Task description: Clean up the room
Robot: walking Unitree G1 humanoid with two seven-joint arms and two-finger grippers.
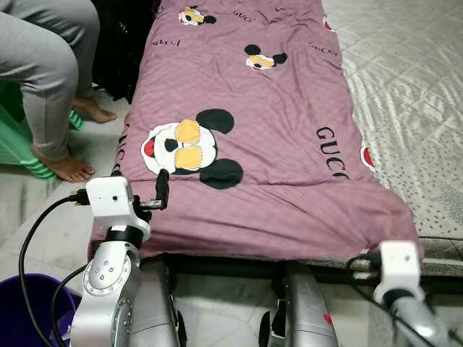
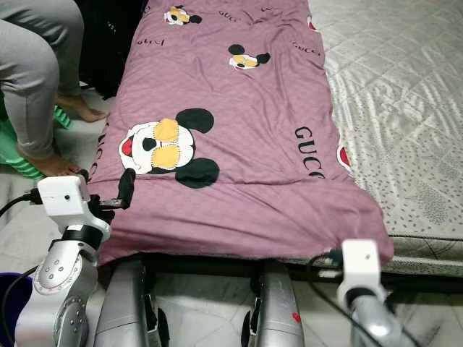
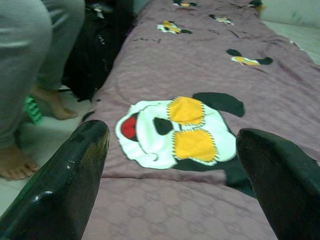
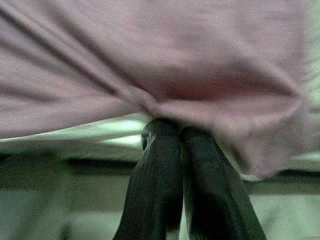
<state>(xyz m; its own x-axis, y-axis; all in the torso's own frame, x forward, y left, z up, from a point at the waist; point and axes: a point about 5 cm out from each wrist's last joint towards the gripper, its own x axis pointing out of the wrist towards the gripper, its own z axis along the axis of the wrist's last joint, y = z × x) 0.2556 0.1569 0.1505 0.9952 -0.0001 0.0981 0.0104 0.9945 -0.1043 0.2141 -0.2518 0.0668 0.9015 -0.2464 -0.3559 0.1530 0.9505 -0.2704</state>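
A purple blanket (image 1: 275, 123) lies spread along the bed (image 1: 412, 94). The left gripper (image 3: 172, 165) is raised over the blanket's near left corner, fingers spread wide. The right gripper (image 4: 180, 137), fingers pressed together, points at the blanket's hanging front edge. A person's legs (image 1: 43, 72) stand beside the bed.

Seated person's grey-trousered legs (image 1: 45, 69) upper left, bare feet (image 1: 69, 168) on pale floor, green stool (image 1: 16, 141) at left edge, purple bucket (image 1: 22, 312) lower left, black bag (image 1: 124, 43) upper left.
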